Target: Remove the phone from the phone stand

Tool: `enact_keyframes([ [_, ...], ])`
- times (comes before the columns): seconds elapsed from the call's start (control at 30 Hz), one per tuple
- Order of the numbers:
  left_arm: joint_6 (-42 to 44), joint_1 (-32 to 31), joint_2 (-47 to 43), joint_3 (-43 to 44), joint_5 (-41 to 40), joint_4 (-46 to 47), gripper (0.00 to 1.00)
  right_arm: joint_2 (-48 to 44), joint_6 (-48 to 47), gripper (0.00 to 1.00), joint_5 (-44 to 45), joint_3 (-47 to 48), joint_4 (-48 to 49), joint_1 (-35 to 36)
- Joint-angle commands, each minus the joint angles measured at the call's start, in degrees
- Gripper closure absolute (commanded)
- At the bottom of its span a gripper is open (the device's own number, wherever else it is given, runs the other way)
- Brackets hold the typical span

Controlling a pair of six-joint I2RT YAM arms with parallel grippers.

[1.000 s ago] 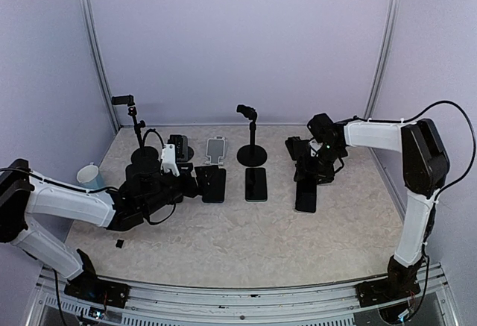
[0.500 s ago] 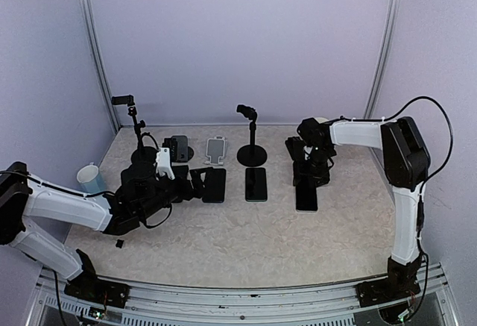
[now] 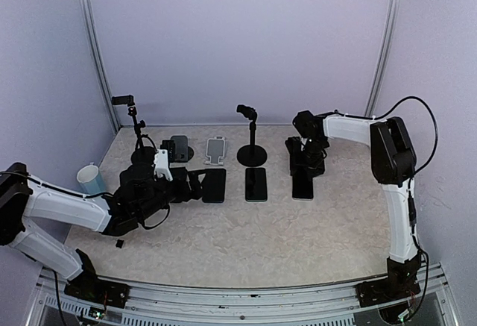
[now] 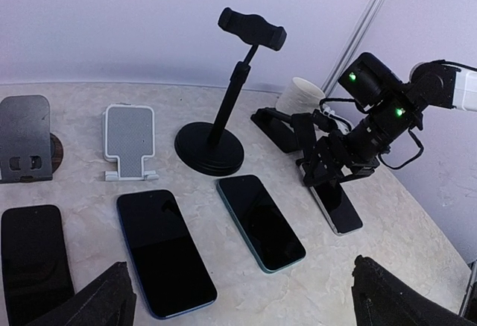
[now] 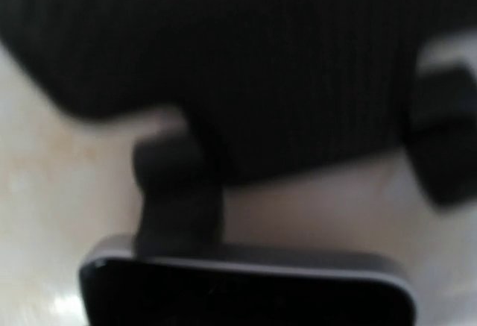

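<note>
Phone [image 4: 337, 208] at the right of the table [image 4: 417, 244], just near of the black phone stand [image 4: 277, 127].
Its near end lies on the marbled top; its far end sits clamped between the fingers of the right gripper [image 4: 334, 179]. To its left a second phone [image 4: 261, 221] lies flat, with a pole stand [image 4: 223, 121] beyond. The left gripper [image 4: 240, 266] hovers well above the table at near left, jaws spread wide, holding nothing.

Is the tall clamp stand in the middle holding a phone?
Empty: the clamp stand grips nothing; a phone lies flat before its base.
</note>
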Motion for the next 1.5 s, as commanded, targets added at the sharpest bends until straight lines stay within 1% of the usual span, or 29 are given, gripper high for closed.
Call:
enact_keyframes([
  [0.0, 0.2, 0.7, -1.9, -0.4, 0.0, 1.1, 0.01, 6.0, 0.1, 0.51, 0.6, 4.1, 1.2, -1.2],
  [0.13, 0.4, 1.2, -2.3, -0.2, -0.1, 0.0, 0.01, 7.9, -0.1, 0.51, -0.1, 6.1, 1.2, -1.3],
  [0.27, 0.2, 1.6, -2.8, -0.1, -0.1, -1.7, 0.01, 8.1, -0.2, 0.5, -1.0, 6.0, 1.1, -1.8],
  [0.5, -0.1, 2.2, -4.1, -0.3, -0.9, -4.3, 0.01, 2.4, 0.2, 0.49, -3.2, -0.7, 3.7, -0.9],
  [0.73, -0.5, 2.6, -4.6, 0.7, -1.6, -7.8, 0.01, -0.5, 1.7, 0.46, -3.2, -5.1, 4.9, 0.8],
  [0.93, -1.1, 2.7, -6.4, 0.6, -2.8, -11.5, 0.01, -2.6, 2.3, 0.36, -4.2, -8.9, 6.4, 0.8],
  [1.1, -1.1, 2.9, -6.6, 1.0, -2.7, -12.7, 0.01, -2.8, 2.3, 0.29, -6.5, -8.9, 7.8, 0.9],
  [1.27, -1.5, 3.5, -7.0, 2.1, -2.8, -15.4, 0.01, -3.9, 1.4, 0.17, -8.0, -8.7, 9.5, 0.9],
  [1.47, -1.5, 5.1, -7.4, 3.9, -0.5, -18.8, 0.01, -6.2, -0.7, 0.05, -10.0, -8.0, 11.1, 0.9],
])
